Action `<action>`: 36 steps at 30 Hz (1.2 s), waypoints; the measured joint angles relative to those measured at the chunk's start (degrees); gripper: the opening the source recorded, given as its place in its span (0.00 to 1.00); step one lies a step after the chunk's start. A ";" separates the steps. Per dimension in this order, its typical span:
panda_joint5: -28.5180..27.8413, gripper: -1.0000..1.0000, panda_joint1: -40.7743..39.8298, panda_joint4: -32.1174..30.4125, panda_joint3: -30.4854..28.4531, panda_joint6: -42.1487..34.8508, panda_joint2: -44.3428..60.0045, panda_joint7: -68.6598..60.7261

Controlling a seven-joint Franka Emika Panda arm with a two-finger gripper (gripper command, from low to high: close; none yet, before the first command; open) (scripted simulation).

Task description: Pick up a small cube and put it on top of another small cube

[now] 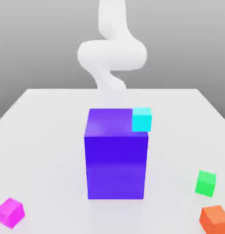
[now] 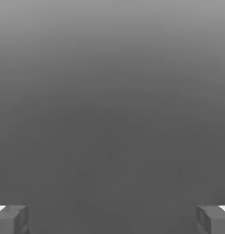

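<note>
white table (image 1: 45, 137) under a grey backdrop, the arm (image 1: 112, 52) coming down at its far edge. the gripper (image 2: 112, 219) has its fingers spread wide in the hand view, with plain grey between them. the small cubes are away from that open gap: cyan cube (image 1: 142, 119) by the upper corner of the blue box (image 1: 116, 167) on the exterior view's right, perhaps resting on it, though i can't be sure; green cube (image 1: 205, 183) near the orange cube (image 1: 216, 220); magenta cube (image 1: 10, 213) well apart, at the exterior view's left.
</note>
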 joint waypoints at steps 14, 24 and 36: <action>8.29 0.50 -1.21 -0.21 -11.64 8.38 29.40 -7.89; 13.52 0.50 -7.01 -0.39 -15.07 14.39 50.03 -13.00; 18.28 0.00 -14.12 1.44 -12.50 24.61 70.01 -17.38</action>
